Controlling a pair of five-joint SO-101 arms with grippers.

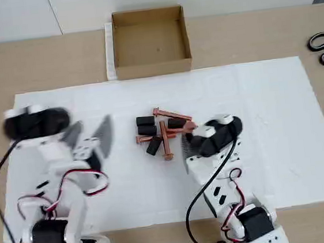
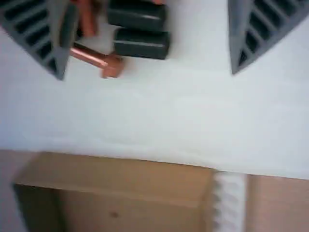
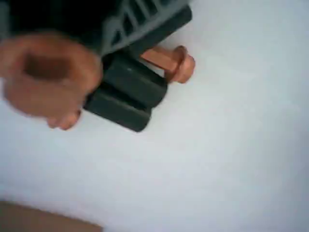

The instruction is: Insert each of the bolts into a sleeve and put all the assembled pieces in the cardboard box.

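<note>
Four black sleeves and seemingly four copper bolts lie piled mid-table on white paper, near of the cardboard box. One bolt's long axis runs near-far, the others left-right or slantwise. The left gripper is spread wide, left of the pile. The right gripper is at the pile's right edge; its state cannot be told.

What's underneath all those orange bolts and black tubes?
A white sheet lies under the bolts and sleeves. The wooden table is covered by the sheet there, so that part of it cannot be seen.
</note>
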